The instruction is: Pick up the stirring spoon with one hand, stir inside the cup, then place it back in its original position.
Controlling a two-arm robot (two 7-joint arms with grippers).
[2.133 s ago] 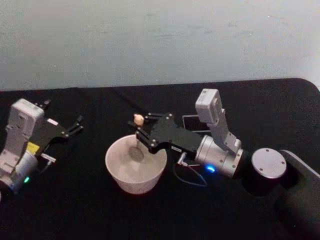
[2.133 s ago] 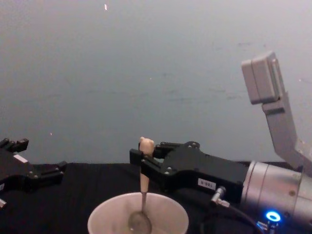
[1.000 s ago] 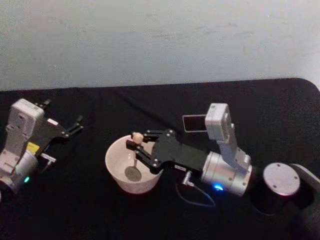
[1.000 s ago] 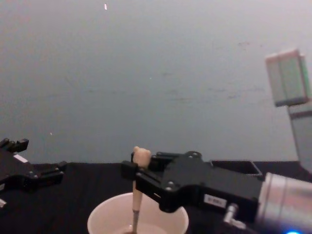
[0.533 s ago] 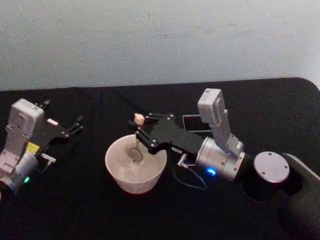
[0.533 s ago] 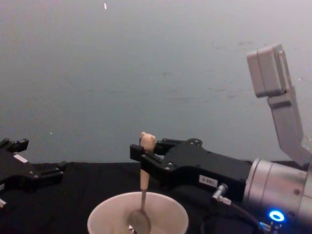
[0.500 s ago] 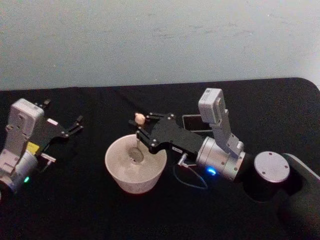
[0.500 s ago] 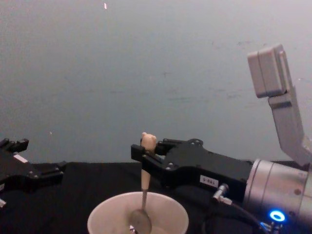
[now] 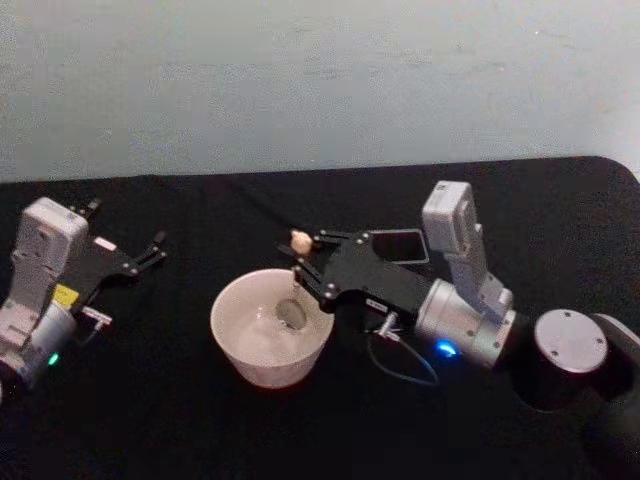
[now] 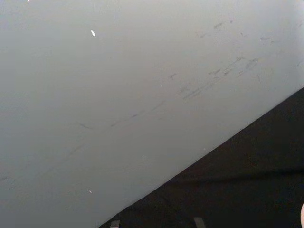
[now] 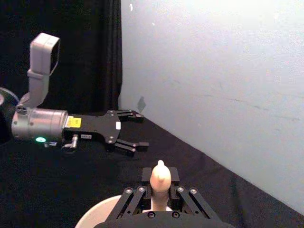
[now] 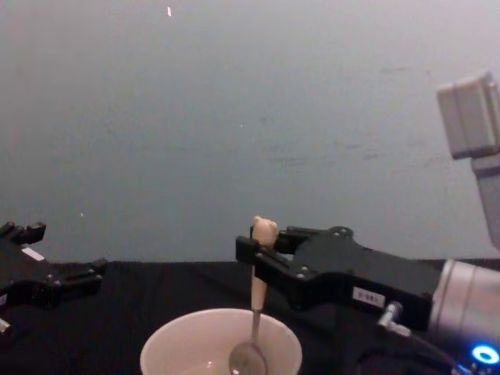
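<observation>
The stirring spoon (image 9: pixel 299 240) stands upright, its bear-head knob (image 12: pixel 264 228) above the fingers and its shiny bowl (image 12: pixel 250 358) down inside the cup (image 9: pixel 262 368), towards the cup's right side. My right gripper (image 9: pixel 303 262) is shut on the beige handle just under the knob (image 11: pixel 160 176), reaching in from the right over the cup rim (image 12: pixel 180 344). The dark grey square holder (image 9: pixel 398 243) sits behind the right gripper. My left gripper (image 9: pixel 155 248) is parked open at the far left, well apart from the cup.
Black cloth covers the table (image 9: pixel 150 420) up to a pale wall. A thin cable (image 9: pixel 405 365) hangs in a loop under the right wrist. In the right wrist view, the left gripper (image 11: pixel 137 129) lies beyond the cup.
My right gripper has shifted to the right with the spoon, so the spoon bowl went from the cup's middle to its right side. The left arm has not moved.
</observation>
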